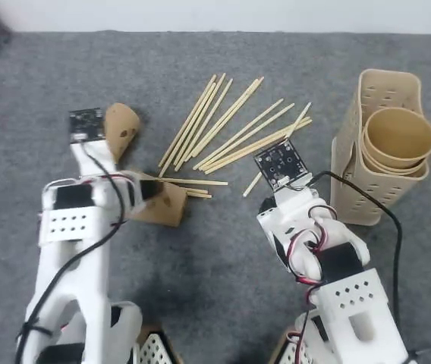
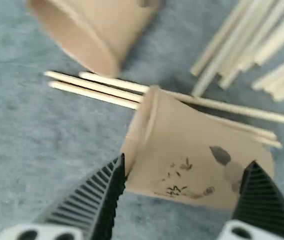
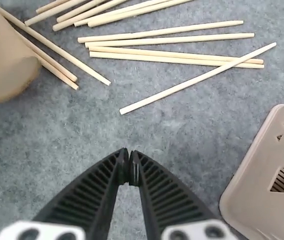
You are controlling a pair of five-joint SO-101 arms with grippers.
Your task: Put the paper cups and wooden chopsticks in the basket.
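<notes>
Beneath the left gripper, a tan paper cup lies on its side on the grey carpeted table top; the gripper's jaws stand spread wide, one on either side of the cup, holding nothing as yet. A second tan paper cup lies tipped over just beyond it; the pale wooden chopsticks fan loosely across the middle of the table, and a few of them run under the nearer cup. The beige perforated plastic basket sits at the far right, with a stack of nested paper cups already inside. The right gripper is pinched together and empty, hovering over bare carpet short of the nearest stick, the basket just beside it.

Several things could spoil the grasp. The cup's thin wall may buckle if the jaws squeeze hard. Its taper may let it squirt out if they close off-centre. Because it rests on sticks, it may roll as one jaw touches first, or a stick may be caught up with it and drop on the way. The right arm stands between this cup and the basket, so a low carry risks a knock; a poorly aligned cup might also catch on the stack rather than nest.
</notes>
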